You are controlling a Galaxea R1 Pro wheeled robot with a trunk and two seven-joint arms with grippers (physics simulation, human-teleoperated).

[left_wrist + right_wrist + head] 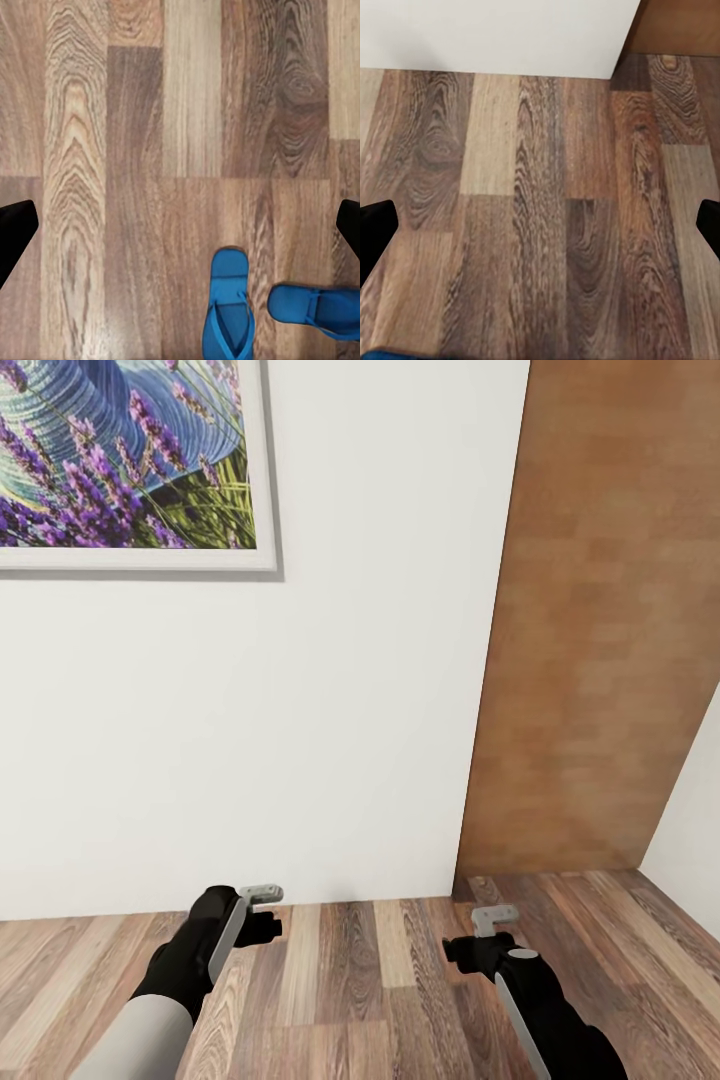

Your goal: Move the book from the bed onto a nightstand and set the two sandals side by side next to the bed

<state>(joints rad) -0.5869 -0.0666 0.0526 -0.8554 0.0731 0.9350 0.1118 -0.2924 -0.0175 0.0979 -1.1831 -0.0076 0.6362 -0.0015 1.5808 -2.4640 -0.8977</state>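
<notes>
The framed lavender picture (125, 460) hangs on the white wall (300, 740), and the brown door (600, 640) stands further right, all above the wood-plank floor (360, 990). The left gripper (262, 910) hangs over the planks with its fingers spread wide and nothing between them. Its wrist view shows the two blue sandals (229, 307) just beside each other, at an angle. The right gripper (490, 935), also spread and empty, hovers over the floor near the door.
</notes>
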